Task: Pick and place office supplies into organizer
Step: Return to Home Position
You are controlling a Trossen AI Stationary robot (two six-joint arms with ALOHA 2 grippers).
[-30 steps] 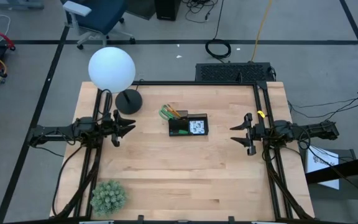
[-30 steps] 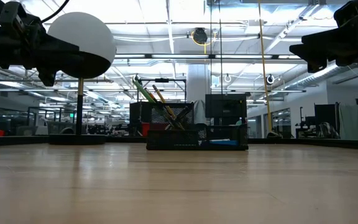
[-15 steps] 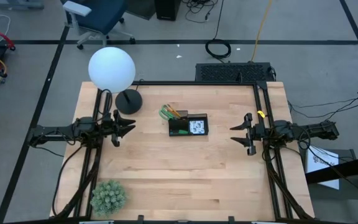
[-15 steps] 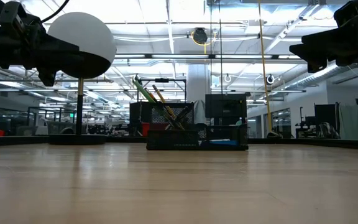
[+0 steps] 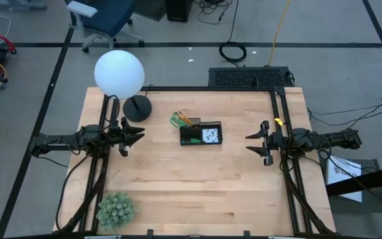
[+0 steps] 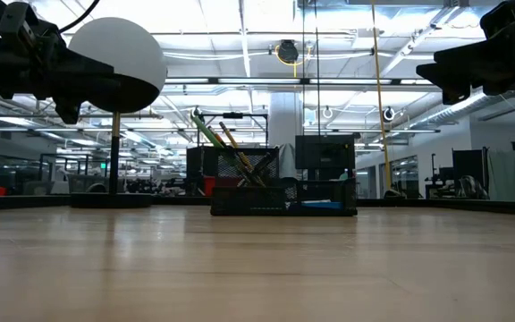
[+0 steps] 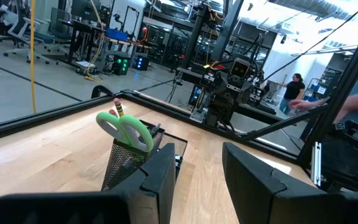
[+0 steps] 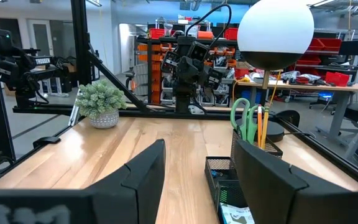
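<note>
The black mesh organizer (image 5: 201,134) stands at the table's middle. Green-handled scissors (image 5: 177,120) and orange-yellow pencils (image 5: 187,121) stick up, tilted, out of its left cup (image 7: 129,163). A white-and-blue item (image 5: 210,135) lies in its right compartment. My left gripper (image 5: 136,136) hovers open above the table's left side, pointing toward the organizer. My right gripper (image 5: 251,143) hovers open at the right side, also facing it. Both are empty. In the low view the organizer (image 6: 284,197) sits far back with the pencils (image 6: 231,148) leaning out.
A white globe lamp (image 5: 119,73) on a round black base (image 5: 137,107) stands at the far left corner. A fuzzy green plant ball (image 5: 115,209) sits at the near left corner. Bare wood (image 5: 197,186) lies between the organizer and the near edge.
</note>
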